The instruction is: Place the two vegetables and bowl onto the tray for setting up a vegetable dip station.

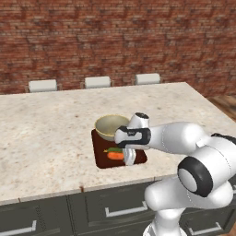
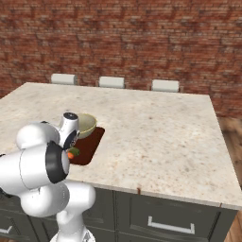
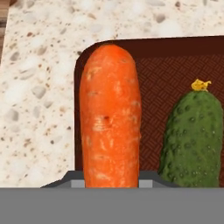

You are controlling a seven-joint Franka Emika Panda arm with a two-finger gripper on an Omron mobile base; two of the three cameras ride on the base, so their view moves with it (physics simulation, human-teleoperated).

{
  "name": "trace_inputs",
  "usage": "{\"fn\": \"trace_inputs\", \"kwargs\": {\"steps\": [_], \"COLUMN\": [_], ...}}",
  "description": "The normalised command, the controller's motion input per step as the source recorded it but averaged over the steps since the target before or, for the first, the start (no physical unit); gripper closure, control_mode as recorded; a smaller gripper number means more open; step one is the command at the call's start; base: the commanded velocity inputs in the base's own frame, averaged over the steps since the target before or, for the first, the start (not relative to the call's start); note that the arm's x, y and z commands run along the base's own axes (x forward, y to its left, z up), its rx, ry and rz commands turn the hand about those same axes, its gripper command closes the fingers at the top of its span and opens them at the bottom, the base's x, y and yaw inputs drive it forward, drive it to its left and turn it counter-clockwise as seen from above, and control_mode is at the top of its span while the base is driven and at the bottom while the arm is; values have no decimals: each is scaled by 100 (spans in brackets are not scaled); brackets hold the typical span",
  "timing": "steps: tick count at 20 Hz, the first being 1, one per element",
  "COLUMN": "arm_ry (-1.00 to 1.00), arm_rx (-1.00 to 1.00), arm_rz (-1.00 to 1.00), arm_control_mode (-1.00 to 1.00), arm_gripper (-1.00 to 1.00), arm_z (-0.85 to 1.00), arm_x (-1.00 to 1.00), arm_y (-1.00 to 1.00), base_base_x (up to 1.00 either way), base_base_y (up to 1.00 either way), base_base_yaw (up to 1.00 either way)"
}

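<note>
Just below the open finger tips of the white arm's two-finger gripper (image 1: 129, 158): a short, tapered orange carrot (image 3: 110, 118) with a matte, faintly pitted skin, lying on the near edge of the flat, dark reddish-brown rectangular tray (image 1: 100, 161) with rounded corners and a woven-look floor. Lying just beside the carrot on the tray, a stubby, pebbled dark-green cucumber (image 3: 192, 138) topped by a yellow stem nub. Seated on the tray's far end, a round beige-cream bowl (image 1: 110, 126) with olive-tan rim. Beneath it all, a speckled stone counter (image 1: 46, 138). Likely light and stiff, the carrot; smooth enough to slip, so best pinched across its thick middle.
</note>
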Motion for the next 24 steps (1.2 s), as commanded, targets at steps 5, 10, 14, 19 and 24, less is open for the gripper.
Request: {"fn": "trace_inputs", "kwargs": {"steps": [5,10,14,19,24], "arm_ry": [0,0,3,4,3], "arm_rx": [0,0,0,0,0], "arm_rz": [0,0,0,0,0], "arm_control_mode": [-100,-100,-100,-100,-100], "arm_gripper": [100,100,100,100,100], "arm_z": [-9,-6,-7,-7,-4], "arm_x": [0,1,3,3,5], "arm_y": [0,0,0,0,0], "base_base_x": [0,0,0,0,0], "base_base_y": [0,0,0,0,0], "base_base_yaw": [0,0,0,0,0]}}
